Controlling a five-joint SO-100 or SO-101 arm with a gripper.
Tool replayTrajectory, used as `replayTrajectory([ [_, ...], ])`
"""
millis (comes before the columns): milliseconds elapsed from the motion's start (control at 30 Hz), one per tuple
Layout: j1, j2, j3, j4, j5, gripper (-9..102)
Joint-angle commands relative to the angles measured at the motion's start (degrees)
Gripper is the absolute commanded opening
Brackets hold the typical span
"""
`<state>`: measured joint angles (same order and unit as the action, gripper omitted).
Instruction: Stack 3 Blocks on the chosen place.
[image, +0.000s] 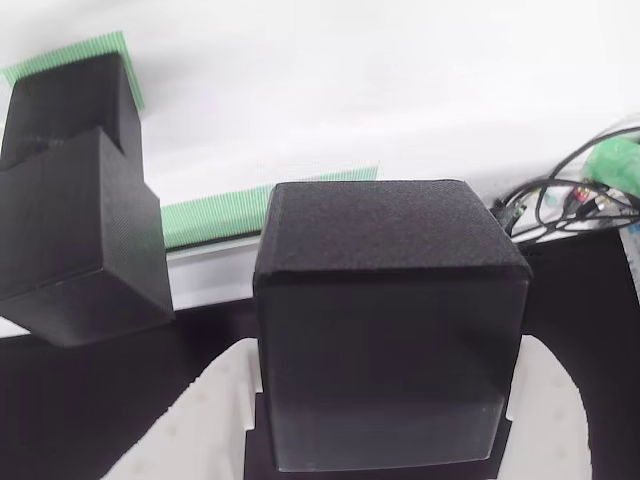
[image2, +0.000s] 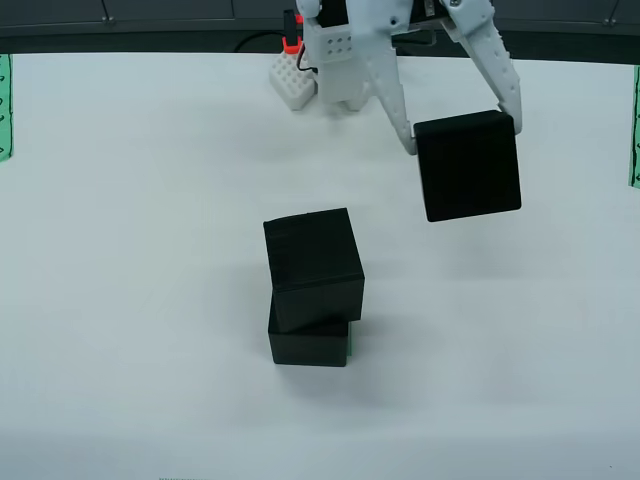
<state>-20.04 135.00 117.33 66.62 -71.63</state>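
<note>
White claw (image2: 458, 128) is clamped on a black cube (image2: 468, 166), fingers spread cube-wide

Both views are brightly and evenly lit from overhead. In the view from above, the white table (image2: 120, 250) is nearly washed out, and the stacked blocks (image2: 312, 290) cast only faint, soft shadows. In the view that rides on the gripper, the table glares to pure white, the held block (image: 390, 320) looks slightly soft up close, and its black faces lose detail.
</note>
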Motion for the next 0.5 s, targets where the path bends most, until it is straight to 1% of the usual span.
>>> replayTrajectory([
  [0, 1.8, 4.7, 1.0, -4.0, -2.8, 18],
  [233, 4.1, 6.8, 0.5, -4.4, -5.4, 18],
  [467, 11.6, 8.6, 2.8, -8.0, -10.9, 18],
])
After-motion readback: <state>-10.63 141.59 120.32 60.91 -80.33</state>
